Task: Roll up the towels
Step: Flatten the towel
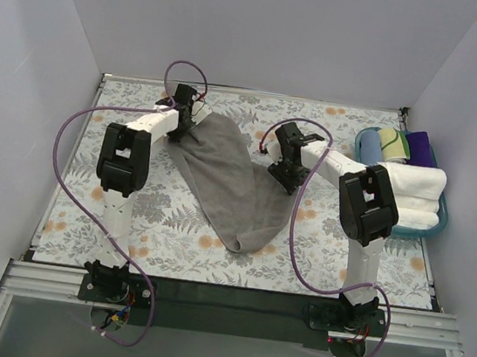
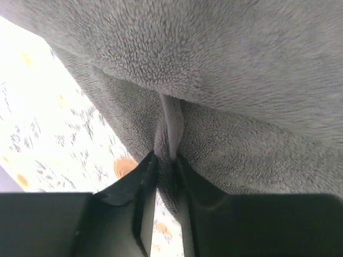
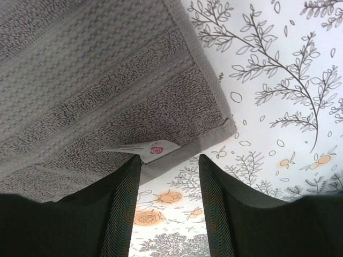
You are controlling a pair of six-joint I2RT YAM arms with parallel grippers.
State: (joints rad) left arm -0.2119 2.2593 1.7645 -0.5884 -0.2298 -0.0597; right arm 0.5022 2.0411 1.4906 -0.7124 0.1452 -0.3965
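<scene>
A grey-brown towel (image 1: 229,182) lies spread diagonally on the floral table covering (image 1: 327,243), from the far left towards the near middle. My left gripper (image 1: 187,112) is shut on a pinched fold of the towel (image 2: 167,160) at its far corner. My right gripper (image 1: 285,174) is open at the towel's right edge. In the right wrist view its fingers (image 3: 126,203) straddle bare covering just short of the towel's hemmed corner (image 3: 193,155), where a white label (image 3: 142,148) with a red rose sticks out.
A teal basket (image 1: 439,224) at the right side holds folded white towels (image 1: 413,188) and rolled towels in blue, green and purple (image 1: 397,144). White walls enclose the table on three sides.
</scene>
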